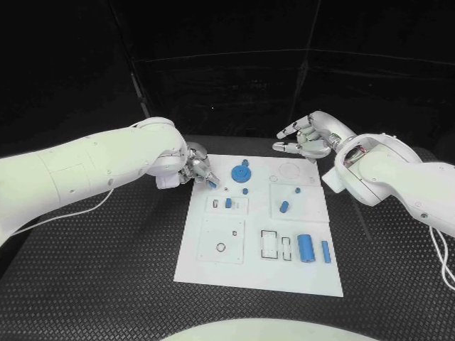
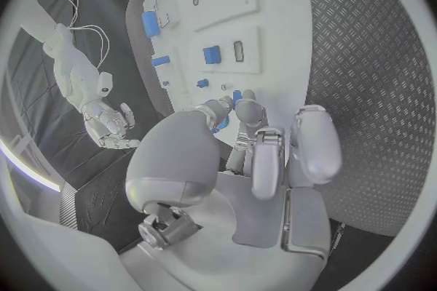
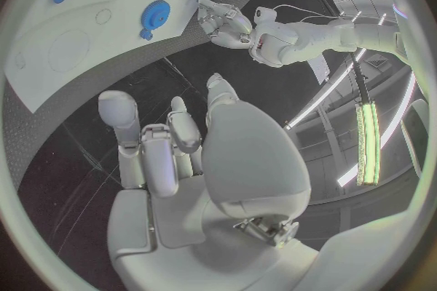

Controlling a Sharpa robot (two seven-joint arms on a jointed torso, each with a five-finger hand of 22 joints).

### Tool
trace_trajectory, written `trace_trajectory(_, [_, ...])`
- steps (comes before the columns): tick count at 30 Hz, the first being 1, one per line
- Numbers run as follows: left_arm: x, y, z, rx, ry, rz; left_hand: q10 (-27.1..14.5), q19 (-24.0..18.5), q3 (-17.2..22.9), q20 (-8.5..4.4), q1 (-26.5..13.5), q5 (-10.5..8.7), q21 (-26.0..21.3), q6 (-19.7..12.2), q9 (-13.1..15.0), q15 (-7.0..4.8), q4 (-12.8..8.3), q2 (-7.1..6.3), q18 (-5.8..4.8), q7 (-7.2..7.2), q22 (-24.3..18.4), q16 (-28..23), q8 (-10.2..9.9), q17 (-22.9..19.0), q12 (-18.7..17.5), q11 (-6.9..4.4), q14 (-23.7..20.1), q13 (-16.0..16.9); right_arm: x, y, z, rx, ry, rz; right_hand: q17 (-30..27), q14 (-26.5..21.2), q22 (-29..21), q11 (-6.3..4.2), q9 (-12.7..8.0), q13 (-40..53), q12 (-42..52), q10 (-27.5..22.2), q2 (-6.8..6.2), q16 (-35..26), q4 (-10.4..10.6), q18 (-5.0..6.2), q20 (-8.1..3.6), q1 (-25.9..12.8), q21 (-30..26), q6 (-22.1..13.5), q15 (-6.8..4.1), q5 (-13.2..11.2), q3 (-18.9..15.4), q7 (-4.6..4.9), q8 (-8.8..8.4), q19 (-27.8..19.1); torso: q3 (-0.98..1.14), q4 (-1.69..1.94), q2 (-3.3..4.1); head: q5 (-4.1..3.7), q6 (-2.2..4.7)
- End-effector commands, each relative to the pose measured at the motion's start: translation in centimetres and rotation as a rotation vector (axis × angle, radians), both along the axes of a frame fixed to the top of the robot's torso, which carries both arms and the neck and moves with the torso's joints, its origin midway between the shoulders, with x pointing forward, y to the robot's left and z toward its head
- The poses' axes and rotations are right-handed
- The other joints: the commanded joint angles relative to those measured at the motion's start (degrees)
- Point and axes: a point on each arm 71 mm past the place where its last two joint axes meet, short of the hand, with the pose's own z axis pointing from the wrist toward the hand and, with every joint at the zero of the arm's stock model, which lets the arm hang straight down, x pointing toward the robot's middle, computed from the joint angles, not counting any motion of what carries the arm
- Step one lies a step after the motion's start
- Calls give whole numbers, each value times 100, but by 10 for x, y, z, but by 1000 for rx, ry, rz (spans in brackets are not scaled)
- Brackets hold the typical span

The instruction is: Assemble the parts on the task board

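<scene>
The white task board [image 1: 250, 270] lies mid-table. On it are a blue gear [image 1: 242, 172], a small blue piece [image 1: 284, 207], a blue cylinder [image 1: 306, 247] and a thin blue bar [image 1: 326, 251]. My left hand [image 1: 195, 169] hovers at the board's far left corner, next to the gear. Its fingertips pinch a small blue part [image 1: 211, 184], which shows between thumb and finger [image 2: 235, 97] in the left wrist view. My right hand [image 1: 308, 138] hangs above the board's far right edge with its fingers apart and nothing in them [image 3: 182, 153].
The board carries several empty recesses, among them a round outline [image 1: 289, 170] at the far right and rectangular slots [image 1: 269, 244] beside the cylinder. Black textured table [image 1: 94, 270] surrounds the board. A white cable [image 1: 69, 213] trails from my left arm.
</scene>
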Motion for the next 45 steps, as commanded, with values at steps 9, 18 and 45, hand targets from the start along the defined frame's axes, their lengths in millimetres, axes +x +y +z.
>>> trace_trajectory(9, [-25, 8, -2, 3, -107, 9, 64, 0, 764, 13, -97, -14, -13, -34, 26, -9, -676, -7, -27, -3, 8, 12, 61, 1470, 49, 8, 594, 23, 1, -1, -1, -1, 2, 6, 302, 321, -8, -20, -3, -8, -35, -17, 40, -25, 3, 45, -12, 0, -32, -9, -52, 19, -35, 5, 35, -40, 2, 7, -12, 12, -35])
trace_trajectory(18, [-39, 7, -16, 63, -147, -33, 114, 8, 836, 7, -169, -22, 0, -10, 51, -18, -690, -71, -30, -21, 30, 22, 126, 1486, 100, -5, 598, 86, 1, 0, -2, -3, 6, 7, 301, 321, -8, -20, -3, -6, -33, -16, 42, -26, 4, 45, -12, -1, -33, -9, -52, 21, -37, 5, 36, -40, -8, 10, 1, 4, -48])
trace_trajectory(45, [-50, -11, -23, 85, -137, -105, 221, 17, 931, -15, -252, -25, 8, 31, 92, -46, -719, -148, -32, -63, 49, 25, 237, 1491, 217, -41, 600, 227, 1, 0, -3, -7, 15, 10, 291, 319, -9, -20, -3, -7, -31, -16, 53, -32, 6, 45, -12, -9, -36, -7, -53, 28, -43, 4, 42, -38, 7, 5, 1, -19, -116])
